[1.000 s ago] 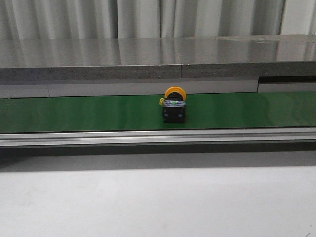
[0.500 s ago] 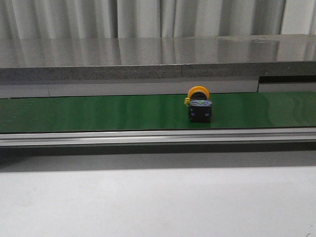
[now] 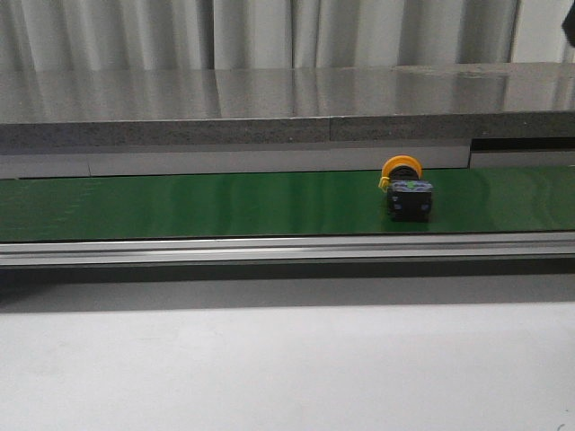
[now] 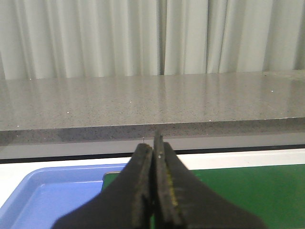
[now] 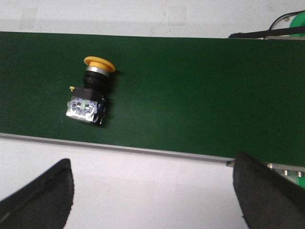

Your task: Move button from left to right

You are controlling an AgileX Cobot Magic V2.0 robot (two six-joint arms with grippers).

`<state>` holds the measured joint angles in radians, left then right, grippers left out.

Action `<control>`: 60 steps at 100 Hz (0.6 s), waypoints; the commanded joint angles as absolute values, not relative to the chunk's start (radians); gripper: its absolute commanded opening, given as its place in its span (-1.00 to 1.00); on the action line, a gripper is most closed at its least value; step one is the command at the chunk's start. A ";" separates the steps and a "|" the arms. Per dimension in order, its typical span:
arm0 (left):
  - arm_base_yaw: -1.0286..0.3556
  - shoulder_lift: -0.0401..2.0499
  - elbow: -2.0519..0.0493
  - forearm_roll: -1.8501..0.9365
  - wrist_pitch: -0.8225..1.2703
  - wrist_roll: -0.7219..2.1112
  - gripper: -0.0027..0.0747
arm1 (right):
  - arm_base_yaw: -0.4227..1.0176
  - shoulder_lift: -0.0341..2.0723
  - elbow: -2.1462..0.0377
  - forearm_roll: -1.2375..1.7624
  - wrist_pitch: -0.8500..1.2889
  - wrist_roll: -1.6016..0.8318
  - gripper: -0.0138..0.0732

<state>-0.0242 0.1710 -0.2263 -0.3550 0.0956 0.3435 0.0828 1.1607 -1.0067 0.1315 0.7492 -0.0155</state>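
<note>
The button (image 3: pixel 407 191), a yellow-orange mushroom cap on a black blocky body, lies on the green belt (image 3: pixel 180 205) right of its middle. It also shows in the right wrist view (image 5: pixel 90 93), lying on its side with the cap toward the far rail. My right gripper (image 5: pixel 151 191) is open and empty, high above the white surface beside the belt, with the button ahead of its left finger. My left gripper (image 4: pixel 153 152) is shut with nothing between the jaws, above the belt's end by a blue tray (image 4: pixel 43 195). Only the tip of one gripper shows in the front view, at the top right edge.
A grey stone-topped ledge (image 3: pixel 287 108) runs behind the belt, with curtains behind it. A metal rail (image 3: pixel 287 249) edges the belt's near side, then a white tabletop (image 3: pixel 287 368). Black cables (image 5: pixel 267 32) and a green object lie beyond the belt in the right wrist view.
The button has travelled rightward along the belt, from about the middle to right of the middle, keeping the same pose.
</note>
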 commanded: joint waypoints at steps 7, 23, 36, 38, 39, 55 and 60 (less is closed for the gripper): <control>-0.032 0.179 -0.253 -0.365 0.020 0.345 -0.98 | 0.082 1.279 -1.099 0.161 0.691 -0.054 0.85; -0.032 0.179 -0.253 -0.365 0.020 0.345 -0.98 | 0.082 1.393 -1.138 0.165 0.670 -0.075 0.85; -0.032 0.179 -0.253 -0.365 0.020 0.345 -0.98 | 0.082 1.459 -1.162 0.173 0.667 -0.079 0.85; -0.032 0.179 -0.253 -0.365 0.020 0.345 -0.98 | 0.082 1.464 -1.164 0.173 0.665 -0.079 0.85; -0.032 0.179 -0.253 -0.365 0.020 0.345 -0.98 | 0.082 1.470 -1.165 0.173 0.663 -0.079 0.85; -0.032 0.179 -0.253 -0.365 0.020 0.345 -0.98 | 0.082 1.502 -1.167 0.173 0.633 -0.083 0.85; -0.032 0.179 -0.253 -0.365 0.020 0.345 -0.98 | 0.082 1.507 -1.167 0.173 0.624 -0.095 0.85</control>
